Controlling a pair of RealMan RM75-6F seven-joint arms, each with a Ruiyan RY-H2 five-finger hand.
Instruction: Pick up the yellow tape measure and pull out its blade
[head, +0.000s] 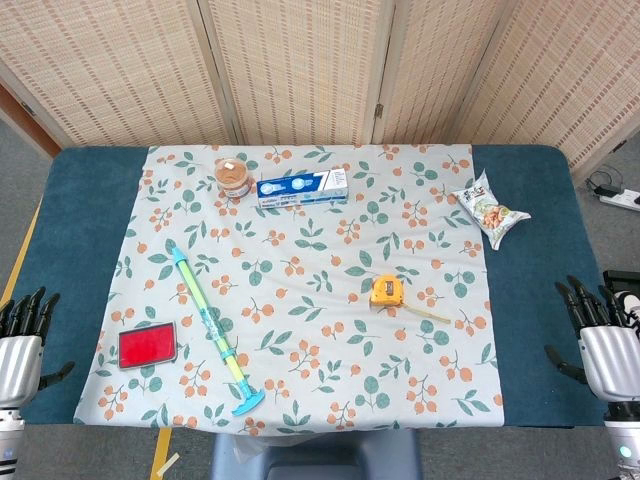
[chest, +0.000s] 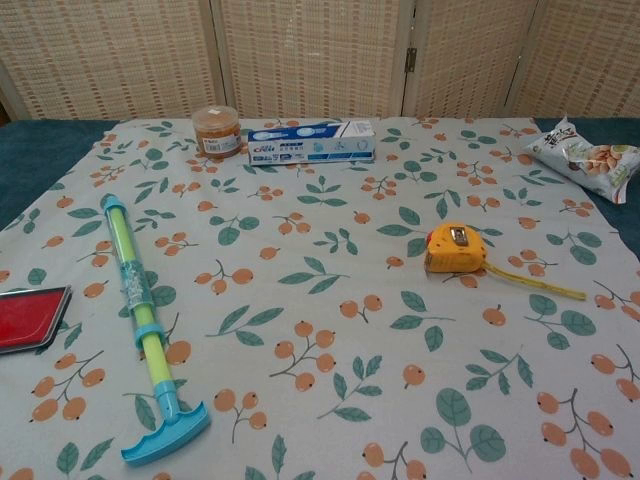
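The yellow tape measure (head: 386, 290) (chest: 455, 249) lies on the floral cloth, right of the middle, with a short length of its blade (head: 428, 313) (chest: 538, 282) out toward the right. My left hand (head: 20, 345) hovers at the table's left front edge, fingers apart and holding nothing. My right hand (head: 605, 345) sits at the right front edge, likewise with spread fingers and nothing in it. Both hands are far from the tape measure. The chest view shows neither hand.
A blue-green water pump toy (head: 210, 327) (chest: 143, 318) lies left of centre, a red case (head: 147, 345) (chest: 30, 318) beside it. At the back are a small jar (head: 233, 177) (chest: 216, 131) and a toothpaste box (head: 302, 187) (chest: 312, 141). A snack bag (head: 489, 210) (chest: 585, 156) lies back right.
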